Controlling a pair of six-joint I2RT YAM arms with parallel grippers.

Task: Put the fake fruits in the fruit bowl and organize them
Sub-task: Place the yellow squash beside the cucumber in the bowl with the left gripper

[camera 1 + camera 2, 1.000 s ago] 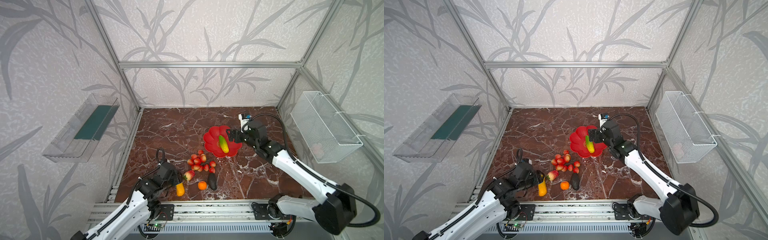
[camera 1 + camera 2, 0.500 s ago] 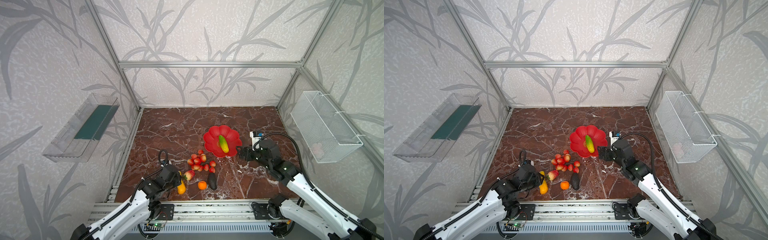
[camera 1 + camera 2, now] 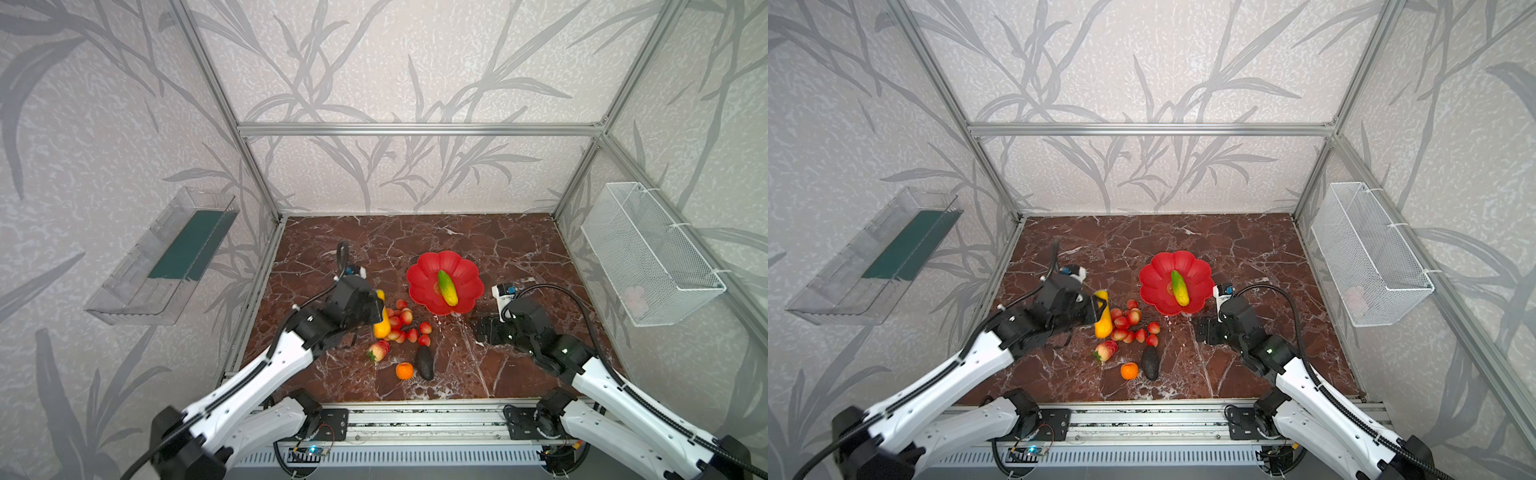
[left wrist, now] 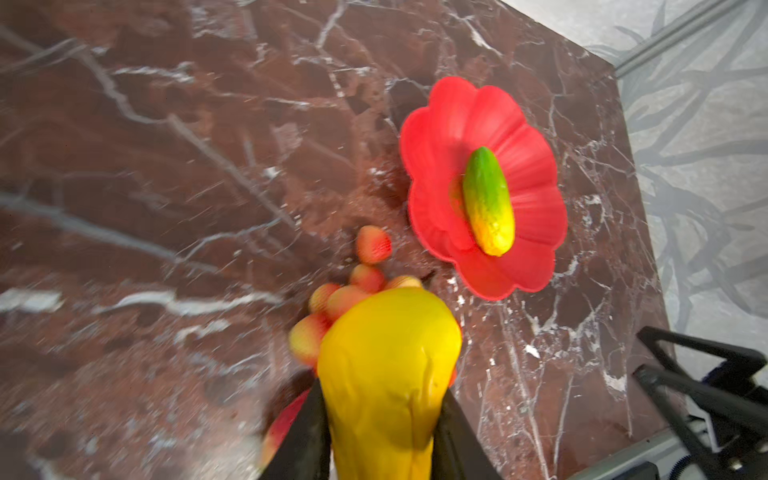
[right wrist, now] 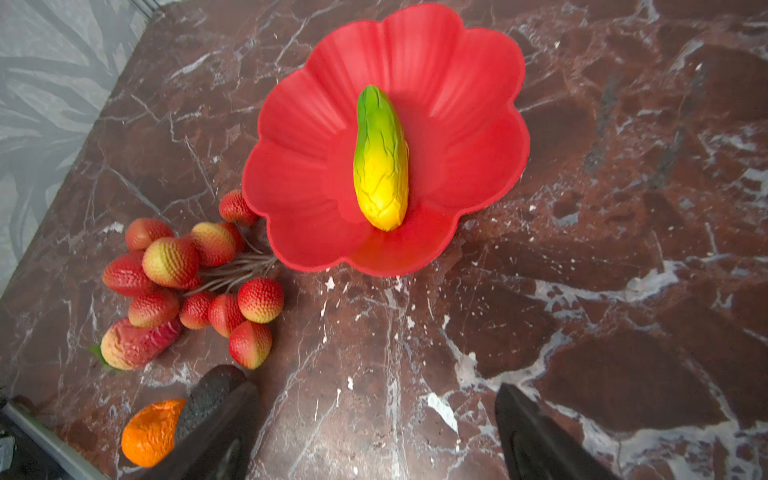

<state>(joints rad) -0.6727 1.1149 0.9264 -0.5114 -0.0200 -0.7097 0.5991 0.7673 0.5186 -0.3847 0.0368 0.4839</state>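
With the left gripper (image 4: 380,419) clamped on the yellow oblong fruit (image 3: 382,324) above the berry cluster (image 5: 170,262), carry high, then lower beside the green-yellow fruit (image 3: 447,287) in the red flower-shaped bowl (image 3: 422,282) at the middle of the marble tabletop (image 3: 415,237). Avoid the right gripper (image 5: 374,407), wide, empty.

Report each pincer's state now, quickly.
Left pincer: closed on the yellow oblong fruit.
Right pincer: open, holding nothing.

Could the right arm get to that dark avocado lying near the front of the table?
Probably yes. The right tool is open and empty close by, with only bare marble table between it and the dark plastic avocado. The small orange plastic fruit sits on the avocado's far side.
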